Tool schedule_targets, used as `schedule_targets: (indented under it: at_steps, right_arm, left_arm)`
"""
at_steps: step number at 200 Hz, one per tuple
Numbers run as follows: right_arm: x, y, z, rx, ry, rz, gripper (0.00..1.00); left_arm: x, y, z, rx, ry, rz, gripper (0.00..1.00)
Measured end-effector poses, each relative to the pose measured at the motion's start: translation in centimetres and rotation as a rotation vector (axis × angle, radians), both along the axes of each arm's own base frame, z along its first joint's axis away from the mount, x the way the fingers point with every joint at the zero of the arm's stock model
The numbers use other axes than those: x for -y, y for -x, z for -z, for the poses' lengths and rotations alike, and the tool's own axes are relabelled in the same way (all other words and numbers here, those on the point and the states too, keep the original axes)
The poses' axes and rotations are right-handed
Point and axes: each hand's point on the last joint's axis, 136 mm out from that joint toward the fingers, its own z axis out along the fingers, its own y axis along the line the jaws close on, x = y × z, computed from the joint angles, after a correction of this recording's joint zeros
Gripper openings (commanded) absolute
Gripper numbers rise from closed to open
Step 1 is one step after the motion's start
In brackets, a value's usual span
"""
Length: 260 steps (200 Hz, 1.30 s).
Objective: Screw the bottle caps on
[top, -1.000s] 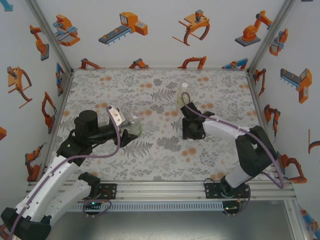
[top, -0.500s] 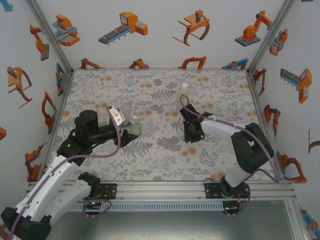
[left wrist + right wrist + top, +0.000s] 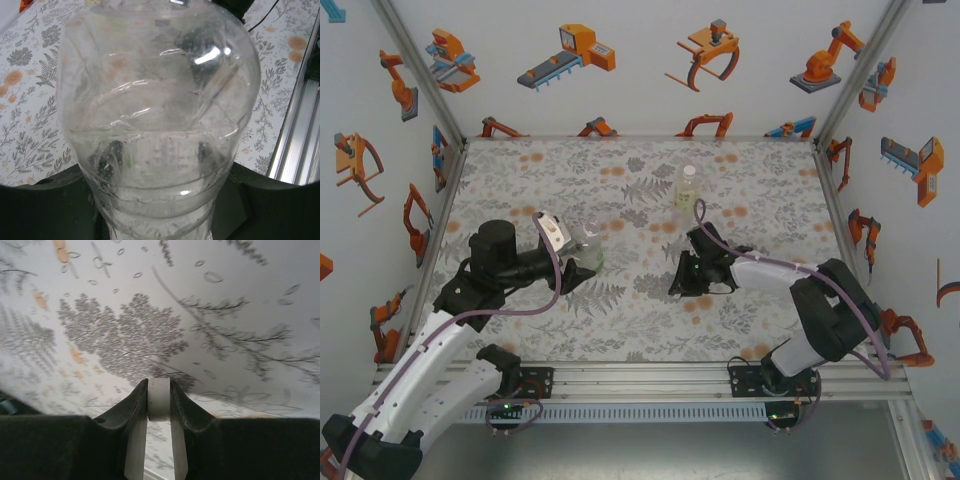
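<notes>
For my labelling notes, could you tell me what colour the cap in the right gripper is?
The cap is white, seen best in the right wrist view.

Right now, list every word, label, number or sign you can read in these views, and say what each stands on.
None can be read.
Clear bottle: bare plastic, no label.
Pale yellow bottle: too small to tell whether anything is printed on it.
White cap: plain.
Wall drawings: orange robot pictures, no lettering.
Table cover: fern and flower print, no writing.
</notes>
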Motion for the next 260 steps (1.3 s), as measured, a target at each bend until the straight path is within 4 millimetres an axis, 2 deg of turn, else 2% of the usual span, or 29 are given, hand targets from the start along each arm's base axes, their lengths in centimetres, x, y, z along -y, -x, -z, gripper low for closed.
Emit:
schedule_targets:
  at_steps: [30, 79, 133, 157, 178, 211, 230, 260]
  right_arm:
    - [-0.6, 0.4, 0.0, 0.001, -0.100, 0.023, 0.34]
    - [1.0, 1.1, -0.5, 0.040, -0.150, 0.081, 0.40]
    - [2.7, 0.9, -0.7, 0.042, -0.039, 0.113, 0.41]
    - [3.4, 0.7, -1.1, 0.041, 0.045, 0.108, 0.48]
    - [2.9, 0.4, -2.8, 0.072, 0.113, 0.076, 0.50]
    - [0.6, -0.3, -5.3, 0.141, 0.199, -0.005, 0.51]
    - [-0.3, -0.4, -5.1, 0.144, 0.257, -0.043, 0.49]
    - [-0.9, 0.1, -3.1, 0.107, 0.356, -0.099, 0.48]
  left_arm:
    - [0.0, 0.0, 0.0, -0.001, -0.001, 0.000, 0.00]
    - [0.1, -0.2, 0.4, -0.015, -0.008, 0.000, 0.00]
    - [0.2, -0.4, 0.7, -0.025, -0.014, 0.000, 0.00]
    - [0.2, -0.4, 0.7, -0.025, -0.014, 0.000, 0.00]
    - [0.2, -0.4, 0.7, -0.025, -0.014, 0.000, 0.00]
    - [0.2, -0.4, 0.7, -0.024, -0.014, 0.000, 0.00]
    - [0.2, -0.4, 0.7, -0.024, -0.014, 0.000, 0.00]
    - [0.2, -0.4, 0.7, -0.023, -0.014, 0.000, 0.00]
